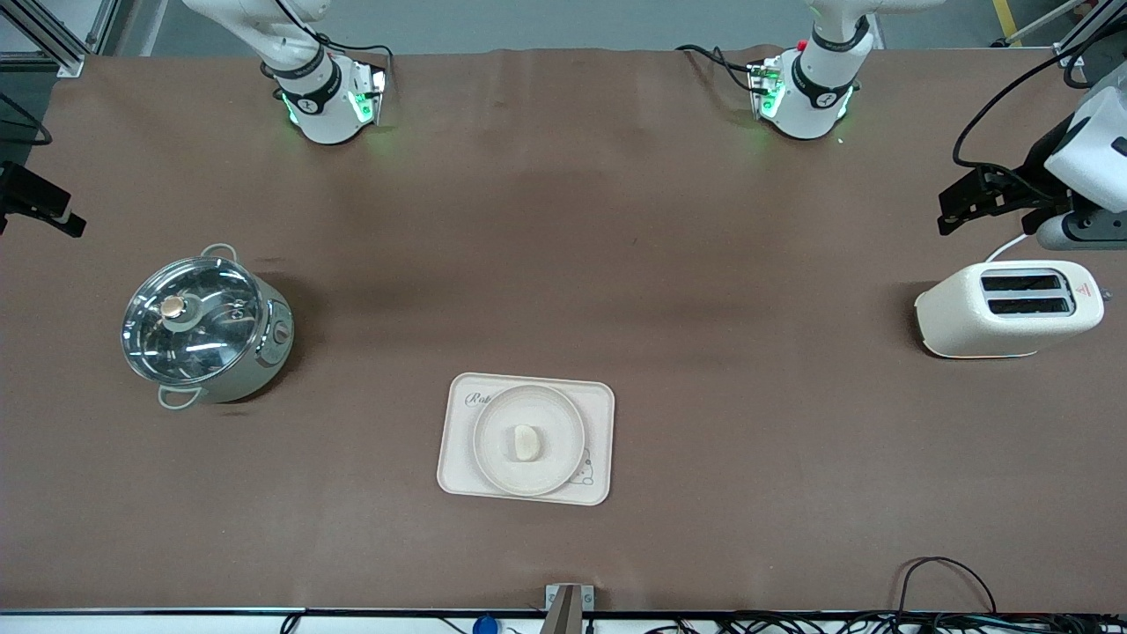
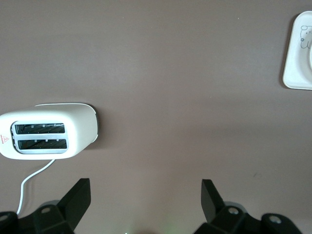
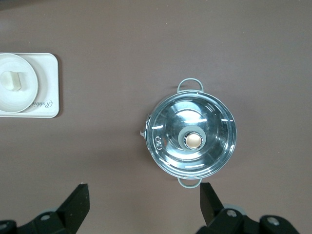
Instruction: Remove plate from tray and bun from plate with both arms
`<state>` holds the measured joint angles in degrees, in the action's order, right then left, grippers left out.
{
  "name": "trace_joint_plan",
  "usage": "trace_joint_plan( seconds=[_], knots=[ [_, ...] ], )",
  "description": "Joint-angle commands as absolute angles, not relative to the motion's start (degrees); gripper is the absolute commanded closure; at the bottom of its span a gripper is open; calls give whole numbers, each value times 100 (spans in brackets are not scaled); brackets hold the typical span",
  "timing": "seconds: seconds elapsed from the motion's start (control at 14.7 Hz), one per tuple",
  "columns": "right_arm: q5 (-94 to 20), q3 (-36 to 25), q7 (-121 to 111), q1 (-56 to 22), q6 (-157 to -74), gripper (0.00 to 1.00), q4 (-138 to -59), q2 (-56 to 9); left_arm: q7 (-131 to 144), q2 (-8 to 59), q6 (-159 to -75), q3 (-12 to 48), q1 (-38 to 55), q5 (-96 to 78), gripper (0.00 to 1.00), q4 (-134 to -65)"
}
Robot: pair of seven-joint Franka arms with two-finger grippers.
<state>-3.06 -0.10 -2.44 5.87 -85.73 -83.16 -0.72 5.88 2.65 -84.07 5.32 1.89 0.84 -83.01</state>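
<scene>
The round cream plate (image 1: 493, 458) lies on a rectangular cream tray (image 1: 458, 480) in the middle of the table, close to the front camera. The small pale bun (image 1: 525, 443) rests at the plate's centre. In the right wrist view the plate (image 3: 25, 95) and bun (image 3: 12, 80) show at the edge. My left gripper (image 2: 146, 187) hangs open and empty high over the bare table beside the toaster. My right gripper (image 3: 144, 190) hangs open and empty high over the table beside the pot. Both arms wait far from the tray.
A white two-slot toaster (image 1: 1008, 308) with its cord stands at the left arm's end of the table. A steel pot with a glass lid (image 1: 204, 326) stands at the right arm's end. Brown cloth covers the table between them.
</scene>
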Motion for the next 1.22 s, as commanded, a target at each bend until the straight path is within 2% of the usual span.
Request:
trace_joint_plan(
  seconds=[0.0, 0.41, 1.15],
  knots=[
    [-325, -17, -229, 493, -8490, 0, -8244, -70, 562, 193, -8315, 554, 185, 105, 0, -8306],
    [-316, -26, -229, 448, -8490, 0, -8244, -70, 475, 299, -8323, 571, 194, 299, 0, -8060],
    [-316, -26, -193, 448, -8314, 0, -8253, -62, 475, 396, -8499, 571, 237, 255, 0, -8095]
  ],
)
